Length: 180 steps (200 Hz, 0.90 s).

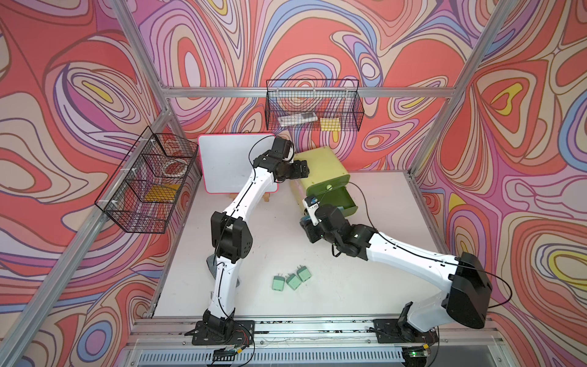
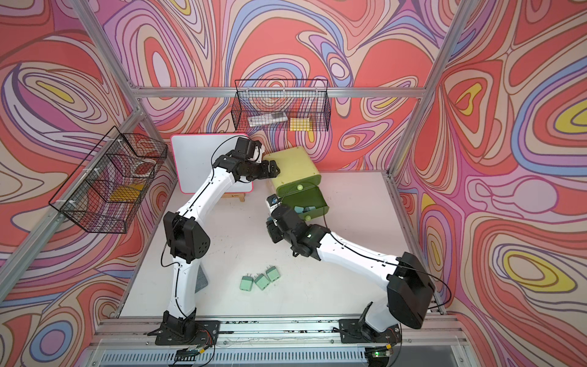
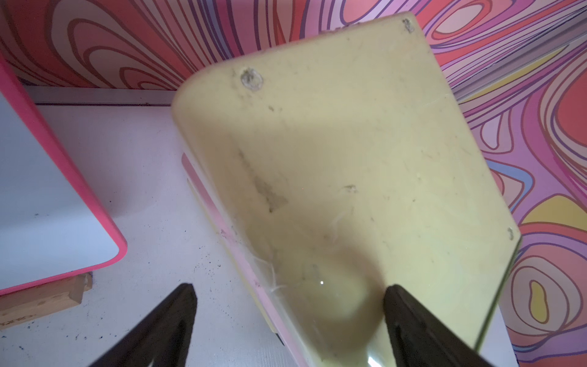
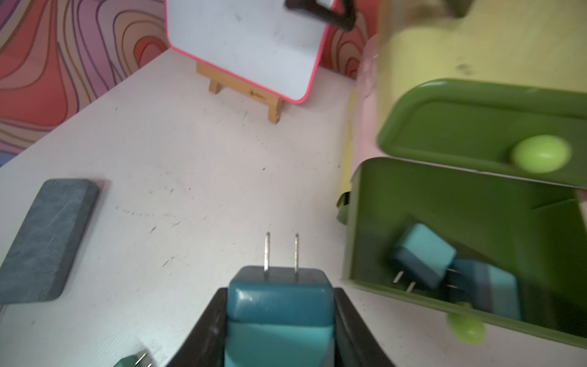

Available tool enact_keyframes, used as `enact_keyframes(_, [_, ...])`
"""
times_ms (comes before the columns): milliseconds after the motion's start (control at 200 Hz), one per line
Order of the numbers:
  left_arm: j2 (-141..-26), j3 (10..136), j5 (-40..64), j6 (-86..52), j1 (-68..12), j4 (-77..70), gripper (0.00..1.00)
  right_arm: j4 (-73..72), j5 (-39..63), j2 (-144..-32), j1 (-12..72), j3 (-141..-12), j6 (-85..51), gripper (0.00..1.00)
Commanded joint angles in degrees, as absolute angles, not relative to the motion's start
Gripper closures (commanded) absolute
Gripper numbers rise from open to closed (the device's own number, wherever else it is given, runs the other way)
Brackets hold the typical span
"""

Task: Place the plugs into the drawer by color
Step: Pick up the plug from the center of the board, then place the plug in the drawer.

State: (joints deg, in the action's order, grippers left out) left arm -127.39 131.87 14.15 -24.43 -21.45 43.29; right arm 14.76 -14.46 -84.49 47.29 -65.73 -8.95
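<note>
Blue plug (image 4: 279,321) looked light, rigid, slick; right gripper (image 4: 279,295) clamped its flat sides, prongs forward. Left gripper (image 3: 290,290) stood spread over chest (image 3: 333,143).

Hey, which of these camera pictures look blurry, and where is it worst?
Right wrist view: the open drawer and the two blue plugs inside are smeared, while the blue plug in the right hand is fairly crisp. Left wrist view: the yellow chest is soft, with a small bright glint on it. Both top views: sharp and evenly lit.
</note>
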Motion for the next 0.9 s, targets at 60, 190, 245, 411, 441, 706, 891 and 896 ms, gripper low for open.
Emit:
enact_keyframes(60, [-127.1, 130.5, 12.7, -23.5, -21.7, 46.1, 0.09, 15.0, -15.2, -84.4, 39.1, -64.4, -5.1, 0.61])
enact_keyframes(190, [-127.2, 130.4, 13.0, -23.6, -21.8, 45.7, 0.09, 12.8, -12.2, -85.8, 32.8, -65.1, -4.3, 0.60])
enact_keyframes(245, [-127.4, 130.5, 13.4, -23.7, -21.8, 45.7, 0.09, 12.5, -11.3, -87.1, 30.8, -65.8, -3.9, 0.61])
enact_keyframes(411, [-127.6, 130.5, 13.1, -23.6, -21.8, 45.7, 0.09, 9.5, -8.8, -90.0, 26.0, -66.0, -3.5, 0.60])
enact_keyframes(441, [-127.7, 130.5, 13.2, -23.6, -21.8, 45.7, 0.09, 9.0, -8.5, -90.4, 25.3, -66.0, -3.3, 0.60])
enact_keyframes(706, [-128.1, 130.7, 13.1, -23.4, -21.8, 45.8, 0.09, 5.6, -7.5, -93.8, 22.7, -66.5, -3.0, 0.61])
enact_keyframes(891, [-128.1, 130.7, 12.9, -23.3, -21.8, 46.0, 0.09, 2.0, -3.8, -95.7, 22.7, -67.0, -4.6, 0.60])
enact_keyframes(896, [-128.1, 130.7, 12.9, -23.3, -21.8, 46.0, 0.09, 2.0, -3.7, -95.7, 22.7, -66.9, -4.7, 0.60])
